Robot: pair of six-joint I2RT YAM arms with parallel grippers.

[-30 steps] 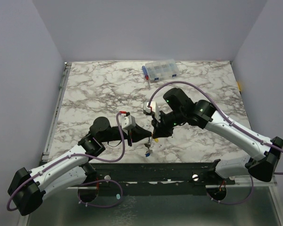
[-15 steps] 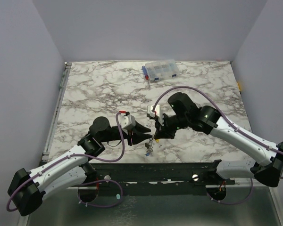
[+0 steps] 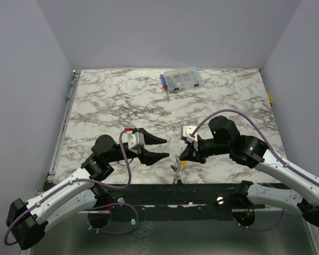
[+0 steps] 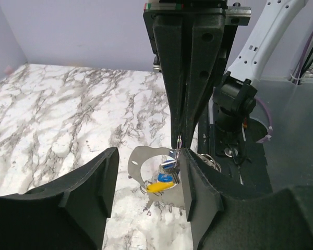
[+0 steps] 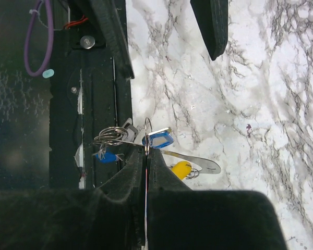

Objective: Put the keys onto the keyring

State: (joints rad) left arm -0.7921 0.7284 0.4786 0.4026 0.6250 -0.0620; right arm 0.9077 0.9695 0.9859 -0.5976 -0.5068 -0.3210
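The left arm (image 3: pixel 64 194) is stretching forward and inward, its wrist lying level and its pincer (image 3: pixel 164 147) resting with the jaws spread wide, aiming at the other arm's tip. The right arm (image 3: pixel 287 171) is folding in from its side, elbow raised, wrist tipping downward. Its pincer (image 3: pixel 181 157) is pressing both fingers (image 5: pixel 128 177) flat together, nipping the thin keyring (image 5: pixel 147 130). The two pincers are hanging close together without touching.
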